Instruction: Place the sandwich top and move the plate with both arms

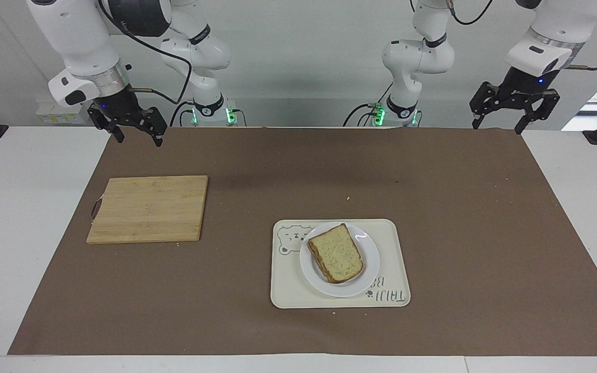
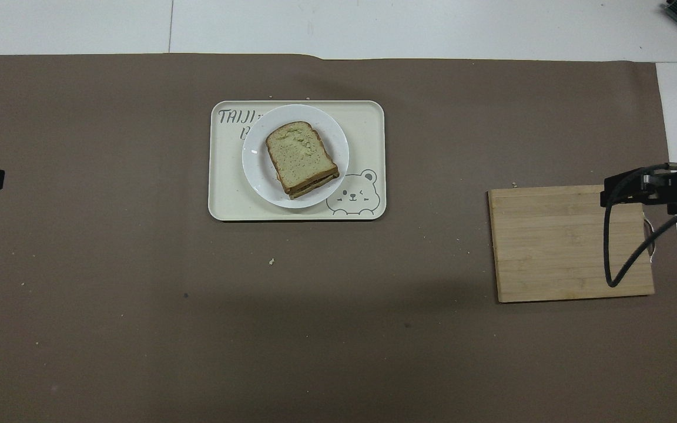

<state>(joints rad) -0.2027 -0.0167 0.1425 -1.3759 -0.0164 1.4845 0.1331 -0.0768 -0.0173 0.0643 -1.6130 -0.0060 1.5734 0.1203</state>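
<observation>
Both grippers hang with fingers apart, holding nothing: the left gripper (image 1: 511, 111) at the facing view's upper right, the right gripper (image 1: 133, 129) at its upper left. Well apart from both, at lower centre, the sandwich top (image 1: 336, 253) caps the stack on the plate (image 1: 371, 269), which sits on the bear tray (image 1: 288, 290).

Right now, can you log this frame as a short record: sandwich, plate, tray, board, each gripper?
sandwich top: on the lower slice, sandwich closed
plate: on the bear tray, carrying the sandwich
cutting board: bare, toward the right arm's end
left gripper: open, raised over the mat's edge, holding nothing
right gripper: open, raised near the mat's corner, holding nothing
</observation>
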